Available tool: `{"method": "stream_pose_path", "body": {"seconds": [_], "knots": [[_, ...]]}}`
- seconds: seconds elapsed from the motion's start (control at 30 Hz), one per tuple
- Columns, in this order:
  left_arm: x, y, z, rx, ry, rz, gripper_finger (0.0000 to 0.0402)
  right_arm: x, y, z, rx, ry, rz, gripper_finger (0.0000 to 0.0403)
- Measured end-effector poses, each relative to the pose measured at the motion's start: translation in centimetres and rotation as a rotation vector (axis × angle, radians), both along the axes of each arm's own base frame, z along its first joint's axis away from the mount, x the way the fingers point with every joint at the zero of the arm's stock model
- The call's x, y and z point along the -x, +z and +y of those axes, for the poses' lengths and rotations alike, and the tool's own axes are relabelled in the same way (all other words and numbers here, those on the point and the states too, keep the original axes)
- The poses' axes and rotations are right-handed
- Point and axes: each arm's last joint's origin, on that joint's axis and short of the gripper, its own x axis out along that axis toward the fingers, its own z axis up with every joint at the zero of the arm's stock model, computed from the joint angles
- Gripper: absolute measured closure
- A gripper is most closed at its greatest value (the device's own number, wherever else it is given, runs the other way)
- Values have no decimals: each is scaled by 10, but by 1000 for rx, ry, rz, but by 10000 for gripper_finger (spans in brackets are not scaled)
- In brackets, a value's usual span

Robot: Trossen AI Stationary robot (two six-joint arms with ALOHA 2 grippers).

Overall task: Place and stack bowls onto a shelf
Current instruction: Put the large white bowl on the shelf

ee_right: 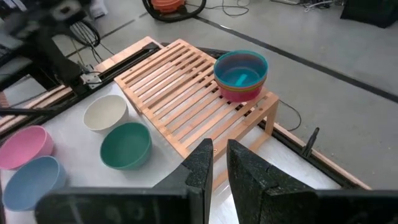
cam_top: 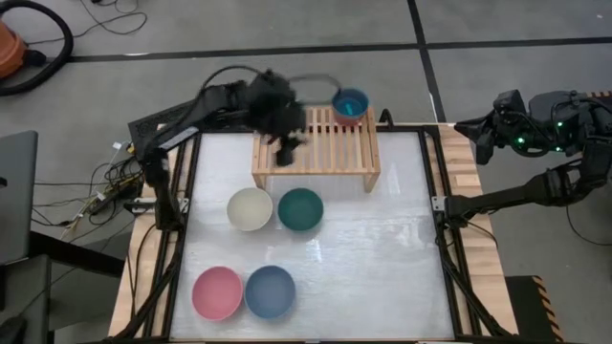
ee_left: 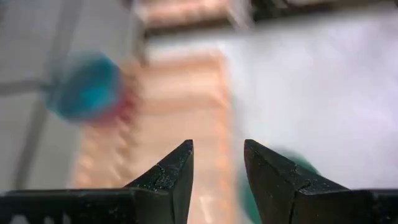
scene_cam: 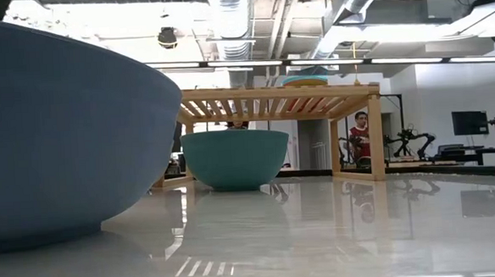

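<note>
The light-wood shelf (cam_top: 316,143) stands at the table's far edge. A stack of small bowls, the teal bowl (cam_top: 350,103) on top, rests on the shelf's slats at its far right corner; a red-orange rim (ee_right: 239,93) shows under the teal one. The cream bowl (cam_top: 250,208), dark green bowl (cam_top: 300,208), pink bowl (cam_top: 217,292) and slate blue bowl (cam_top: 270,290) sit on the table. My left gripper (ee_left: 217,165) is open and empty above the shelf's left part (cam_top: 286,148). My right gripper (ee_right: 220,155) is empty off the table's right side, its fingers a narrow gap apart.
The table's right half (cam_top: 382,258) is bare white surface. The slate blue bowl (scene_cam: 60,123) stands close before the low camera, with the dark green bowl (scene_cam: 236,156) behind it in front of the shelf (scene_cam: 279,99). A person shows far off in the room.
</note>
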Motion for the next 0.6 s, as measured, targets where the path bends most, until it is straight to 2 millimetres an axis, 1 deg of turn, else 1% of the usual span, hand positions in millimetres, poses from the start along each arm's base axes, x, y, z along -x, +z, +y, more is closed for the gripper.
{"method": "stream_pose_path", "body": {"seconds": [0.07,0.13,0.2,0.27,0.33,0.43,0.5,0.6], "knots": [[12,-6,-20,65,-12,134,274,0,0,0,13,9,9,327],[19,-16,-37,122,7,278,273,0,0,0,16,14,11,327],[12,-24,-51,159,28,297,271,0,0,0,16,15,11,327],[12,-30,-66,209,5,321,263,0,0,0,16,15,12,327],[13,-39,-80,217,3,371,252,0,0,0,15,15,12,327],[14,-61,-98,239,44,469,231,0,0,0,17,17,12,327],[13,-78,-110,251,26,516,215,0,0,0,19,18,14,327],[22,-103,-125,223,43,601,190,0,0,0,19,19,14,327]]}}
